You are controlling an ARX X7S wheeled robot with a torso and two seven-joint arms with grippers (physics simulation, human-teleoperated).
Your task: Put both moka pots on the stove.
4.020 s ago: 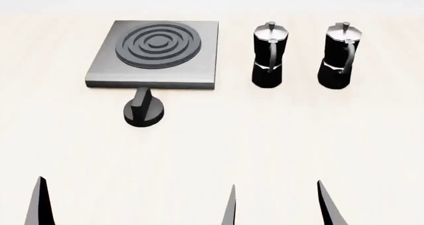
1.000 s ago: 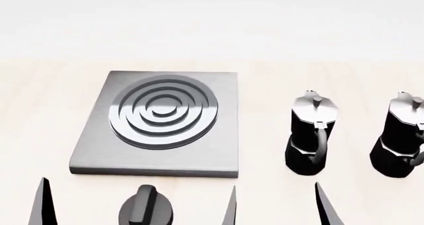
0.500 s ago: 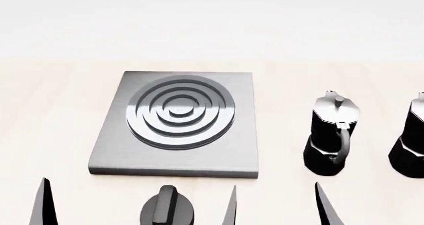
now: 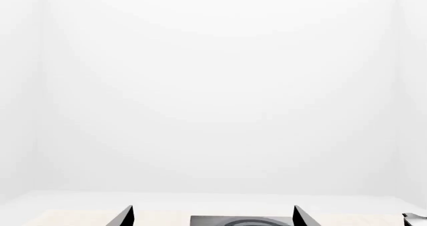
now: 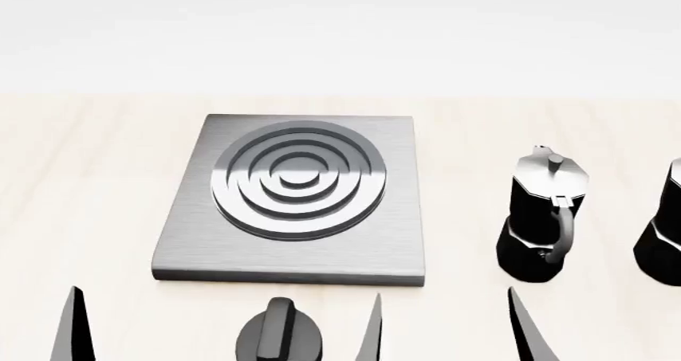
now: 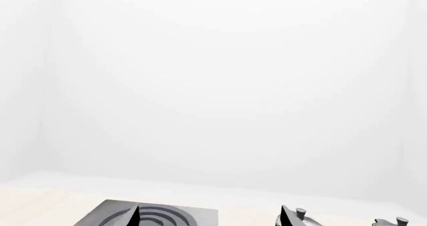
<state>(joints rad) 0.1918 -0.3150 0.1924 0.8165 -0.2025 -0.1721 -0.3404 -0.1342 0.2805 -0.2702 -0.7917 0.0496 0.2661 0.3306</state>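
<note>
**Risk Assessment: Both Pots Off the Burner, Hands Not Yet Engaged**

The bench [image 5: 85, 186] carries every item. The stove [image 5: 399, 253] lies flat near its centre, with the ring burner bare. No pot is set on it, so the task is judged to be at its start.

The nearer moka pot [image 5: 545, 217] stands upright on the bench, beside the stove on the robot's right and apart from the plate's edge. Its handle is turned toward the robot. The second moka pot [image 5: 665, 241] stands further right and is cut by the frame edge, so a reach toward it would be made partly blind in the head view.

The pots are tall with a narrow waist. A sideways nudge from a finger during approach is judged likely to tip one. A grip taken on the faceted body off-centre could let the pot rotate or slip.

The burner rings are raised. A pot set half on a ring may rock or lean.

The knob [image 5: 279, 337] sits on the bench just in front of the stove, between the two hands as seen from the head. It could be struck in a low forward reach.

The left hand is spread apart and holds nothing. The right hand [image 6: 209, 217] is likewise parted and empty; only fingertips are visible.
</note>
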